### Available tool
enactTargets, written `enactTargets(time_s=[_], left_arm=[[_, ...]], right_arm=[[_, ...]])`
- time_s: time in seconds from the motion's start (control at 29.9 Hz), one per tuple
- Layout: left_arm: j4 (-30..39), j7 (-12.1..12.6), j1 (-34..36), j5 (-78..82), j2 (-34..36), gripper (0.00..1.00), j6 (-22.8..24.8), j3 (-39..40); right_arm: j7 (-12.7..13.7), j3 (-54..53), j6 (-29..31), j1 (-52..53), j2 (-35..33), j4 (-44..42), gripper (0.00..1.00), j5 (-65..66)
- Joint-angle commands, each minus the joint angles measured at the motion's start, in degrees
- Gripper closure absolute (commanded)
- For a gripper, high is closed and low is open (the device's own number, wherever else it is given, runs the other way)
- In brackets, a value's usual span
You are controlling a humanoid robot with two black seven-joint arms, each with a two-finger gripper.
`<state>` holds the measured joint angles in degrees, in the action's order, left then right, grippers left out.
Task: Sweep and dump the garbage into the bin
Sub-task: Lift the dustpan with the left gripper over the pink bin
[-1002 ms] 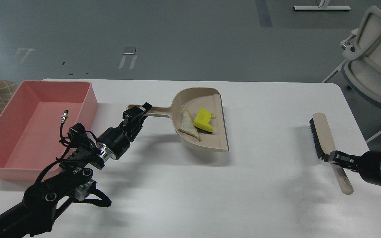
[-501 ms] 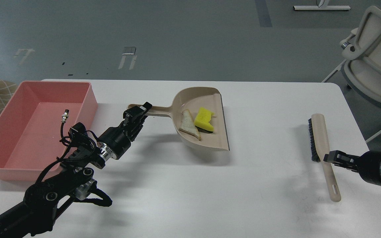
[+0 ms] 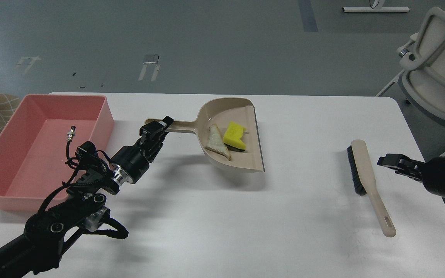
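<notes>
My left gripper (image 3: pixel 160 125) is shut on the long handle of the beige dustpan (image 3: pixel 251 154) and holds it a little above the white table, casting a shadow beneath it. In the pan lie the yellow sponge piece (image 3: pixel 233 134) with its dark underside and the pale beige strip (image 3: pixel 215 143), side by side. The pink bin (image 3: pixel 108 116) stands at the table's left, just left of my left gripper. My right gripper (image 3: pixel 389 160) is open and empty at the right, apart from the brush.
The beige brush (image 3: pixel 366 179) with black bristles lies on the table at the right, handle toward the near edge. A cable with a metal plug (image 3: pixel 69 134) sticks up from my left arm over the bin. A white chair (image 3: pixel 435 65) stands beyond the table's right corner.
My right gripper has let go of the brush and drawn back to the right; the brush now lies on the table. My left gripper has carried the dustpan slightly left and up.
</notes>
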<state>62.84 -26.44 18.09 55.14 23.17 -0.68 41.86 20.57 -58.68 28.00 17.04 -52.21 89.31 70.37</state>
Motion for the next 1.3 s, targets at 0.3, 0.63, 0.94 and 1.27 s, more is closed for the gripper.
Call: enactTargets(time_s=[0.3, 0.63, 0.94, 1.27], left_arm=[[0.09, 0.25, 0.20, -1.78, 1.26, 0.89, 0.07, 1.47], [3.60, 0.07, 0.28, -8.03, 8.02, 0.88, 0.16, 3.13], [8.52, 0.42, 0.28, -8.55, 14.35, 0.88, 0.33, 4.81], [10.46, 2.53, 0.11, -19.27, 24.54, 0.87, 3.32, 6.74]], right_arm=[[0.00, -23.92, 0.00, 1.50, 18.43, -8.70, 0.00, 0.03], [-0.18, -38.26, 0.00, 10.12, 43.40, -24.69, 0.00, -7.33], [-0.36, -38.08, 0.00, 9.42, 50.89, -29.45, 0.00, -17.55], [-0.36, -38.00, 0.00, 5.81, 50.63, -30.16, 0.00, -17.55]])
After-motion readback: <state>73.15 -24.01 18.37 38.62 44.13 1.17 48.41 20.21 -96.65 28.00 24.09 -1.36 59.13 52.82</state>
